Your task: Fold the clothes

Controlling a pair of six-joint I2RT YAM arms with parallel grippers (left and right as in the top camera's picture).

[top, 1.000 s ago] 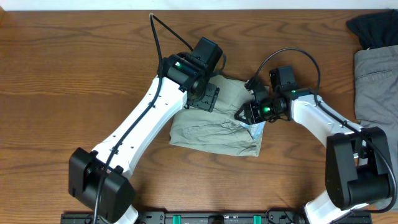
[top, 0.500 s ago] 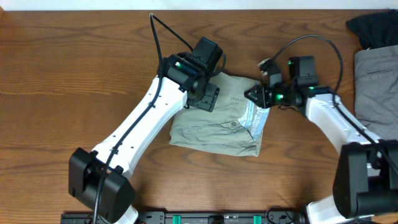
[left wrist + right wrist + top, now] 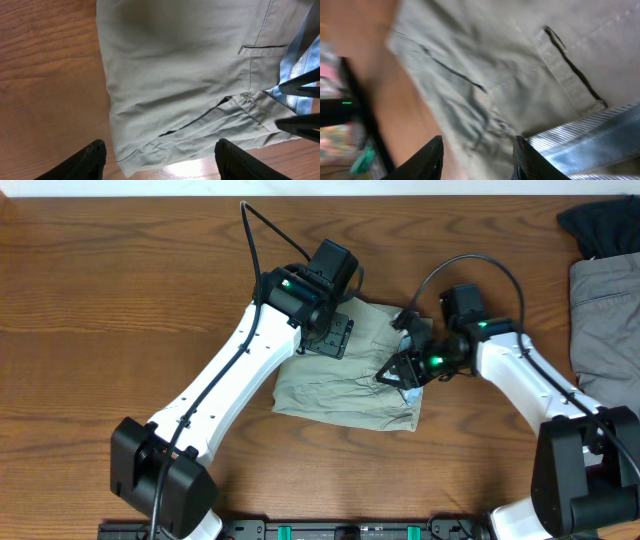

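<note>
Right fingers [image 3: 432, 160] have swung back onto the shorts [image 3: 340, 390] beside their striped lining [image 3: 590, 135].

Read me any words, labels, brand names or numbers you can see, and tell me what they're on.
None: there is no readable text anywhere.
The khaki shorts show only stitching, and their striped lining carries no print.
The grey garment shows no label.

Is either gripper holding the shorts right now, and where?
Left gripper holds nothing, open above the light khaki-green cotton shorts. Right gripper: cannot tell, view blurred.
</note>
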